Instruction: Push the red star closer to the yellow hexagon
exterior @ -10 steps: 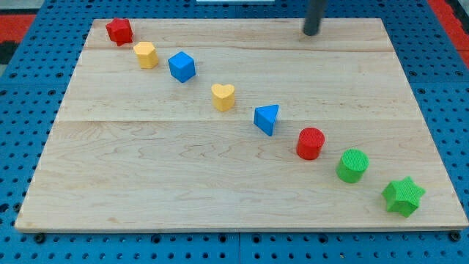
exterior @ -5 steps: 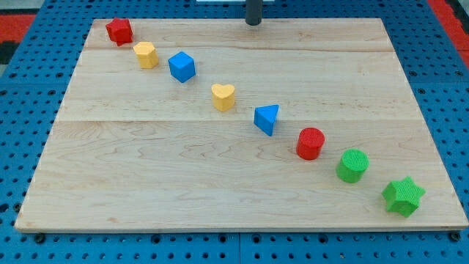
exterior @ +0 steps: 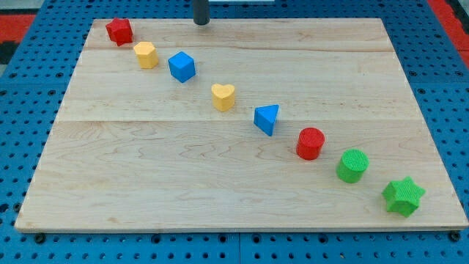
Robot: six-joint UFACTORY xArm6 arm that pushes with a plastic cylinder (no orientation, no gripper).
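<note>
Wooden board [exterior: 220,191] carries eight blocks in a diagonal row, far left to near right. Red star [exterior: 119,31] sits at the far-left corner, with the yellow hexagon [exterior: 146,54] just beside it on its near-right, a small gap between. My tip [exterior: 201,22] rests at the far edge, well right of the star, touching nothing; no gripper fitted. Step in hand: approach. Next move needs the tip behind the star's far-left side, pushing toward the hexagon.

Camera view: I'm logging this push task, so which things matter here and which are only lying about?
Job: red star block; yellow hexagon block; my tip, apart from both.

Lying about: blue cube; yellow heart; blue triangular block; red cylinder; green cylinder; green star.
</note>
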